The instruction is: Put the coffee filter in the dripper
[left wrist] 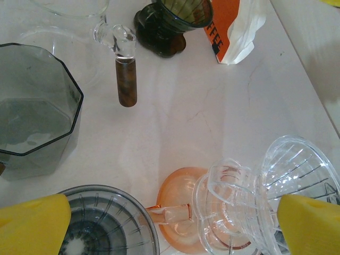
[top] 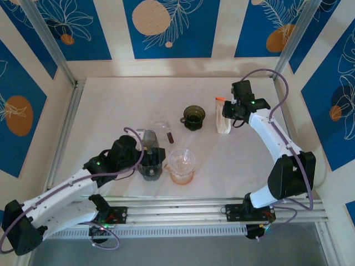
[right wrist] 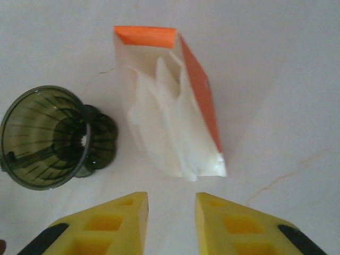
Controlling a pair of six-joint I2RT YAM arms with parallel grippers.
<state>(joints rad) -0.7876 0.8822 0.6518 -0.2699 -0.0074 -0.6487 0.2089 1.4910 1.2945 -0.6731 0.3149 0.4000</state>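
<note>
The coffee filters (right wrist: pixel 159 122) are sitting folded inside an open orange-and-white pack (right wrist: pixel 199 90) on the white table (right wrist: pixel 276 64), just beside the dark green dripper (right wrist: pixel 48 138) – close, but not touching it. The right gripper (right wrist: pixel 171 199) is hovering at the pack's near end, its yellow fingers (right wrist: pixel 119 212) standing a narrow gap apart and gripping nothing. Across the table the left gripper (left wrist: pixel 171 223) is hanging with its jaws spread wide – empty – above a smoky grey dripper (left wrist: pixel 106 223) and a clear dripper (left wrist: pixel 297 170) atop a pink one (left wrist: pixel 178 191)

orange-and-white filter bag (left wrist: pixel 234 26), black letters "FFEE" on its side, remainder cut off
</note>
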